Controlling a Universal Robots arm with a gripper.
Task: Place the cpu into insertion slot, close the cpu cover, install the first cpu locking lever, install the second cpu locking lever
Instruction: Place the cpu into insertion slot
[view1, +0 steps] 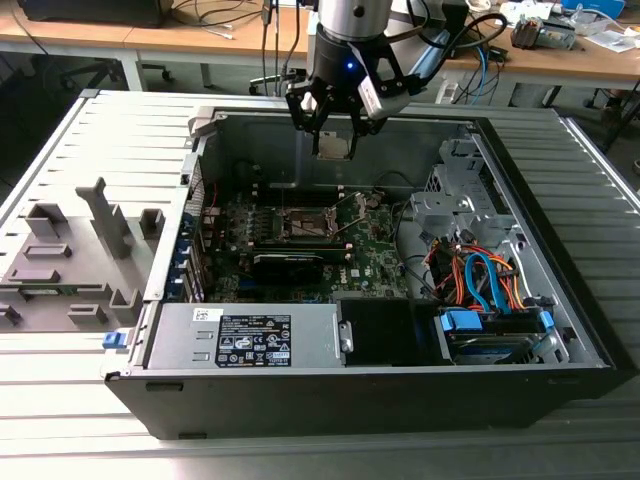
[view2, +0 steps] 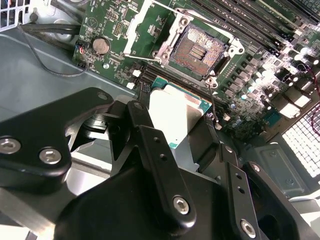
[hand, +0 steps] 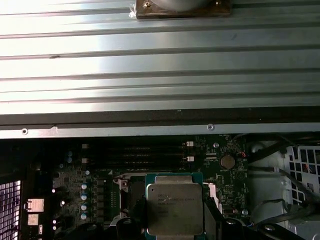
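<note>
My gripper (view1: 333, 125) hangs over the back part of the open computer case, shut on the cpu (view1: 333, 146), a small silver-topped square chip. The first wrist view has the cpu (hand: 175, 209) face-on between the black fingers (hand: 216, 220). In the second wrist view the cpu (view2: 172, 111) is clamped well away from the insertion slot (view2: 200, 47), whose dark brownish centre is bare. The cpu cover (view2: 134, 30) stands swung open beside the socket. On the motherboard below me lies the insertion slot (view1: 305, 222), well apart from the chip.
The case (view1: 560, 300) lies open on a ribbed metal table. A grey power supply (view1: 250, 340) fills its front, a black graphics card (view1: 288, 263) lies near the socket, and drive bays with orange and blue cables (view1: 480, 280) sit toward the exterior view's right. A grey fixture (view1: 70, 250) stands outside.
</note>
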